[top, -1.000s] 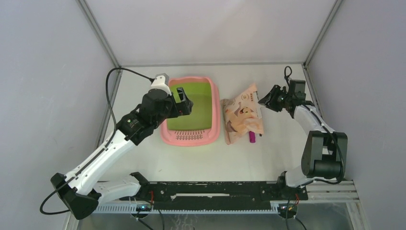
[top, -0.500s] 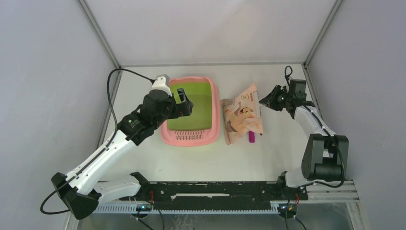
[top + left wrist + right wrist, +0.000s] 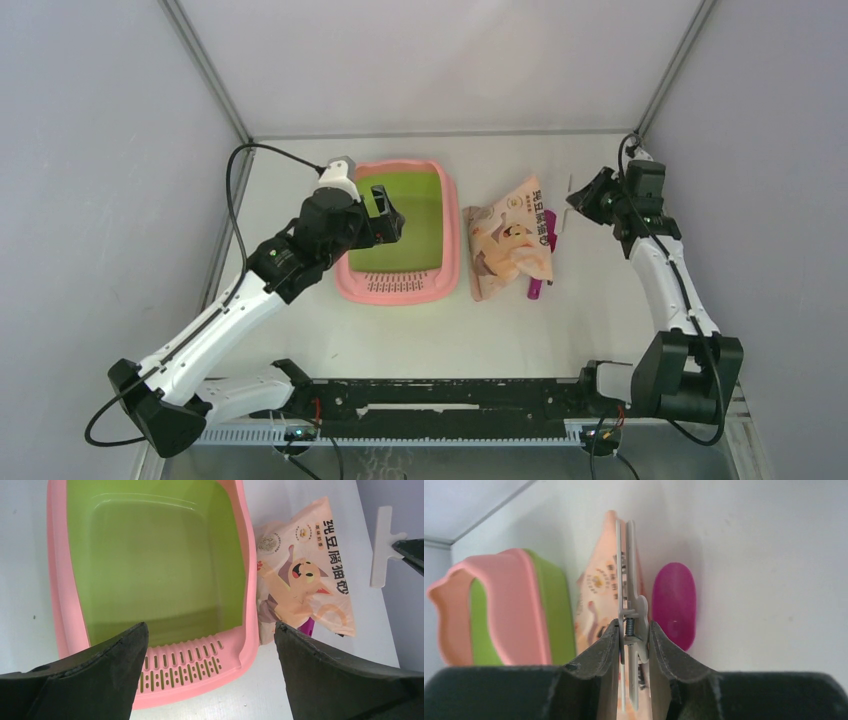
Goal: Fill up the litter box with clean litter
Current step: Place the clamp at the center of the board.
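Two pincers are mine. My right pincer (image 3: pixel 631 635) is clamped on the short sprung grip at the middle of a long white plastic bag clip (image 3: pixel 630 565), whose blades run crosswise to my fingers. Beyond the clip and apart from it lies a peach-pink printed bag (image 3: pixel 508 238), with a magenta plastic scoop (image 3: pixel 674 605) beside it and partly under it.

My left pincer (image 3: pixel 210 626) hangs with its fingers spread wide, gripping nothing. Below and ahead of it sits the large rectangular plastic litter box (image 3: pixel 59 580). It has a pink rim, a smooth lime-green basin and a slotted pink grid at the end nearest my fingers. Its long axis runs straight ahead from that pincer, grid end towards my bases. The bag lies just off its right side on the white table (image 3: pixel 400 340).
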